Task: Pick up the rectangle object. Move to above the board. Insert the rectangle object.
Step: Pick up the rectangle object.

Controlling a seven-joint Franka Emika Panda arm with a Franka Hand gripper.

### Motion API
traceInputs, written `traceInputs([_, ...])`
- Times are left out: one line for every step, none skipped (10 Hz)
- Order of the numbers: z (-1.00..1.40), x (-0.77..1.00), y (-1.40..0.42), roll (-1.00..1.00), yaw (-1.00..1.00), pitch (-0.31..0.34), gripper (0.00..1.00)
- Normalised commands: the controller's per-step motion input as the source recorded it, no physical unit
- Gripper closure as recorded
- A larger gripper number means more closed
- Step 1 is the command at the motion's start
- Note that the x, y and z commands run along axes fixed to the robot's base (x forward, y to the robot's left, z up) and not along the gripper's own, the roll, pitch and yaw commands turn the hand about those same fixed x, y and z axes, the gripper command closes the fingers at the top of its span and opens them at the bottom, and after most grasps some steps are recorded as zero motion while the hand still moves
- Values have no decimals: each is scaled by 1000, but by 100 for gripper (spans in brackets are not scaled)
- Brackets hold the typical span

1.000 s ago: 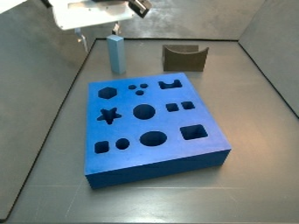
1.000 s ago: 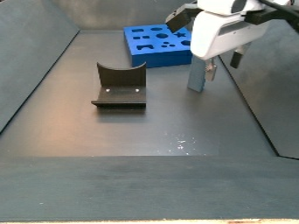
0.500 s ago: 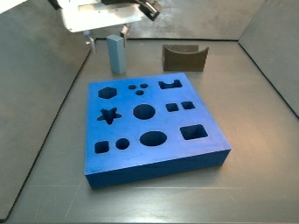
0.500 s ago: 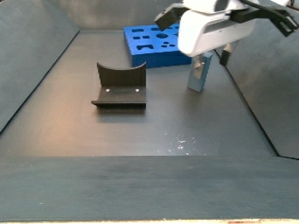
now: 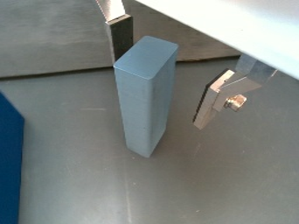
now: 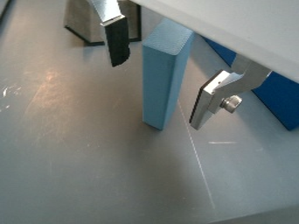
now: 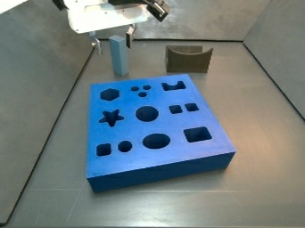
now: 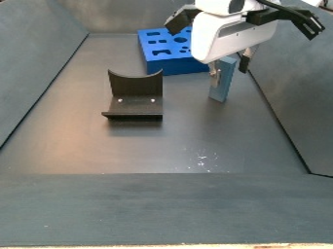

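Rectangle object (image 5: 145, 96) stands upright on the floor between the open fingers (image 5: 214, 98), not yet gripped.
Its long axis is vertical; the gripper (image 6: 156, 63) straddles its upper part with a gap either side, apparently. The board (image 7: 155, 124) lies nearby, the fixture (image 7: 187, 59) apart.

Both side views look steeply down from a distance at the grey floor: one has the board (image 7: 155, 125) nearest the lens with the pincer (image 7: 116, 40) and fixture (image 7: 187, 59) behind it, while the other faces the opposite way, with the fixture (image 8: 131, 95) in front, the pincer (image 8: 224, 66) further back and the board (image 8: 172, 48) beyond it. Both wrist views sit close above the pincer (image 5: 163, 74) (image 6: 163, 74), looking down between its fingers (image 5: 212, 98) (image 6: 208, 99) at the rectangle object (image 5: 145, 96) (image 6: 165, 76) standing upright on the floor. All four views share that object (image 7: 118, 55) (image 8: 223, 80) and the floor around it.
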Motion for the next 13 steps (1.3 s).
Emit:
traceInputs([0, 0, 0, 0, 0, 20, 0])
traceInputs([-17, 0, 0, 0, 0, 0, 0])
traceInputs([-363, -100, -134, 226, 0, -143, 0])
traceInputs([-191, 0, -77, 106, 0, -71, 0])
traceInputs([-3, 0, 0, 0, 0, -20, 0])
traceInputs([-194, 31, -140, 0, 0, -71, 0])
traceInputs([-571, 0, -186, 37, 0, -194, 0])
traceInputs([-140, 0, -34, 0, 0, -37, 0])
traceInputs([-60, 0, 0, 0, 0, 0, 0])
traceInputs([-260, -74, 0, 0, 0, -146, 0])
traceInputs([0, 0, -20, 0, 0, 0, 0])
traceInputs([0, 6, -51, 0, 0, 0, 0])
traceInputs([0, 0, -63, 97, 0, 0, 0])
